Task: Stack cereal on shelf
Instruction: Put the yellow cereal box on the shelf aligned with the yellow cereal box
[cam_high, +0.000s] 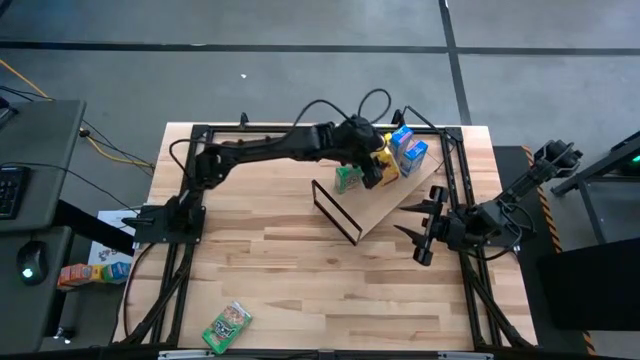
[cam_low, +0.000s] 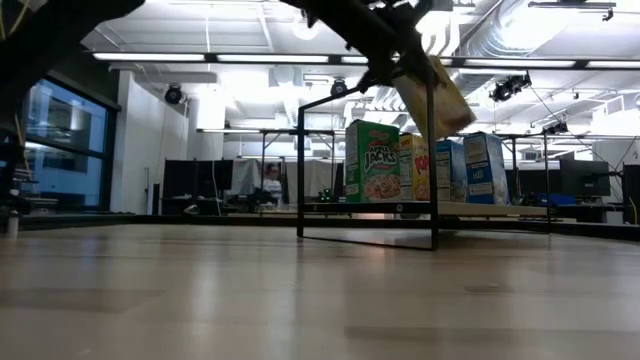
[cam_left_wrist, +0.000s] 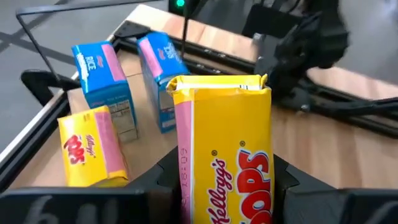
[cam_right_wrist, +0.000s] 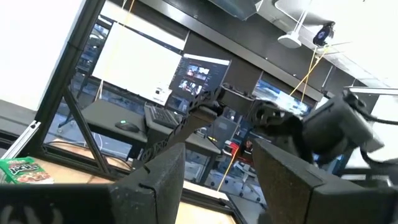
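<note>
Butcher-block tabletop (cam_high: 300, 250) carries the shelf (cam_high: 395, 205) near its far right corner. Left claw (cam_left_wrist: 224, 177), closed on a yellow box (cam_left_wrist: 227, 155), hangs over the shelf beside the green box (cam_high: 349, 179); setting it down upright seems next. Right claw (cam_high: 420, 230), spread and holding nothing, waits right of the shelf.

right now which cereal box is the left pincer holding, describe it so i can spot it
Look at the light-wood shelf lying at the far right of the table. Above its middle the left pincer grips a yellow box. Unlike the yellow, blue and green boxes standing on the board, it hangs tilted in the air.
</note>
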